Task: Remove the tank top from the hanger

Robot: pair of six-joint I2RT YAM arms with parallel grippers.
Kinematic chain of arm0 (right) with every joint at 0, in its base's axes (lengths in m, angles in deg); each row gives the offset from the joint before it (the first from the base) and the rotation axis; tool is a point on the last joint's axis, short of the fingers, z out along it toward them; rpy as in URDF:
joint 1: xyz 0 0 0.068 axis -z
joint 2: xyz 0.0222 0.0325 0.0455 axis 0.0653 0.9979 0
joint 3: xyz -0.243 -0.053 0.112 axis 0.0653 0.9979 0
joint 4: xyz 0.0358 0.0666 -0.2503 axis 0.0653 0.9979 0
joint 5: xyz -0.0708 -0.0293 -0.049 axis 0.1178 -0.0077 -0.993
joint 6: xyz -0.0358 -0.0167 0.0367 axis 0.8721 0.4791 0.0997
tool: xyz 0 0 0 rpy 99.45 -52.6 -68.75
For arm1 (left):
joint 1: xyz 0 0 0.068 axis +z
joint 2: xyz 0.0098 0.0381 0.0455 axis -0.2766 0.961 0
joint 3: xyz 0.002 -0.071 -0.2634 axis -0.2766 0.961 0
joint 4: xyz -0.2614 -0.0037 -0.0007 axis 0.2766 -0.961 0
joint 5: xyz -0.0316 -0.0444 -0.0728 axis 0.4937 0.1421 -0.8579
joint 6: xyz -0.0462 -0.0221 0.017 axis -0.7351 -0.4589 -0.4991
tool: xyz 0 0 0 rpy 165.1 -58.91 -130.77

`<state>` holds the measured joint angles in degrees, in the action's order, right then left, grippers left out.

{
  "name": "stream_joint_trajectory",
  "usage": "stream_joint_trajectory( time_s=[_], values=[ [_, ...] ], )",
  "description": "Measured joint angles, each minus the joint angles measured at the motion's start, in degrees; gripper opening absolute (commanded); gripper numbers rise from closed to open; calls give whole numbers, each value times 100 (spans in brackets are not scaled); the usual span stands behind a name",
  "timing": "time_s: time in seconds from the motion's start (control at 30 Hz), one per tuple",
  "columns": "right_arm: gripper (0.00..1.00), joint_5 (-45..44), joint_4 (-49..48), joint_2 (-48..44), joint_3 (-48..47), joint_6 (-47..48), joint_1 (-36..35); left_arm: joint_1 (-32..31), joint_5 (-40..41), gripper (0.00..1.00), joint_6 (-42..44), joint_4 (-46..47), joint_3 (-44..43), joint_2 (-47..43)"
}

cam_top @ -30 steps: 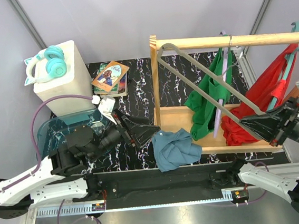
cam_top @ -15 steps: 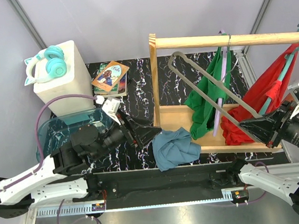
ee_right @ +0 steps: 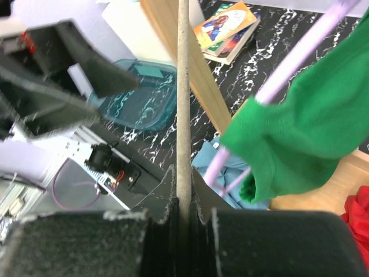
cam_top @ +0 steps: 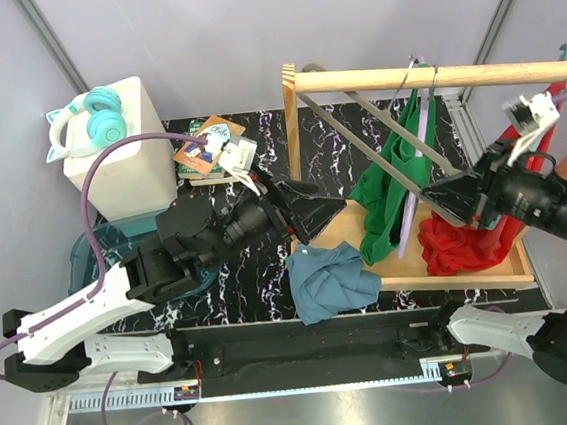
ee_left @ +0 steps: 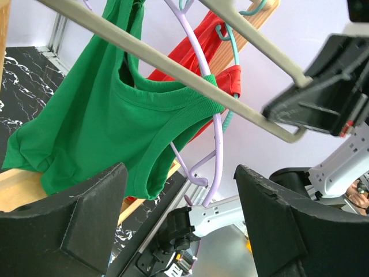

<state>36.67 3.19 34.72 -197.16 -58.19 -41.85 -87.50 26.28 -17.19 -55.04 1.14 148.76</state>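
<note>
So, the green knit tank top [ee_left: 104,133] hangs on a lilac plastic hanger [ee_left: 216,138] from the round wooden rod [cam_top: 491,73] of the rack. That puts it over the right half of the black marbled desk [cam_top: 262,144], roughly mid-rod.

The left pincer [cam_top: 322,214] has its jaws wide apart with nothing between them. It reaches across the rack's left post, pointed straight at the top, so the garment lies to its right and a bit toward the far edge. The lilac hanger's long axis drops steeply from the rod toward the near edge, with one arm poking out bare under the fabric.

The right pincer [cam_top: 441,197] is actually nearer, just beside the green cloth, but it's clamped tight on a bare grey hanger [ee_right: 183,86]. My guess is the free left one has to do the pulling, dragging the fabric down along that slanted arm. A crumpled blue-grey garment [cam_top: 331,283] lies at the rack's near edge.
</note>
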Motion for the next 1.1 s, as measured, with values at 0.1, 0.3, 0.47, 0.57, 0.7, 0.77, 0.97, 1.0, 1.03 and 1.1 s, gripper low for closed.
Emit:
stream_joint_trajectory(
  time_s=[0.1, 0.3, 0.47, 0.57, 0.7, 0.77, 0.97, 1.0, 1.03, 1.1],
  values=[
    [0, -103, -7, 304, -225, -87, 0, 0, 9, 80, -35, 94, 63, -26],
    [0, -195, -17, 632, -313, -282, 0, 0, 90, 81, -138, 107, 664, -407],
    [0, -136, -70, 518, 212, -358, 0, 0, 96, 90, -175, -149, 1073, -704],
    [2, -116, -133, 348, 713, -393, 0, 0, 96, 93, -197, -503, 1329, -861],
    [24, -33, -400, 120, 1187, -446, 0, -4, 94, 93, -243, -776, 1617, -826],
    [41, 11, -431, 9, 1357, -514, 2, -24, 103, 93, -286, -868, 1851, -752],
    [73, 164, -269, -249, 1644, -680, 0, -55, 221, 94, -337, -1189, 2393, -74],
    [75, 175, -256, -286, 1652, -710, 0, -52, 240, 94, -343, -1222, 2455, 17],
    [80, 188, -245, -337, 1659, -721, 0, -52, 264, 94, -348, -1272, 2531, 116],
    [92, 232, -216, -459, 1661, -765, 0, -52, 313, 94, -374, -1340, 2664, 251]
  ],
)
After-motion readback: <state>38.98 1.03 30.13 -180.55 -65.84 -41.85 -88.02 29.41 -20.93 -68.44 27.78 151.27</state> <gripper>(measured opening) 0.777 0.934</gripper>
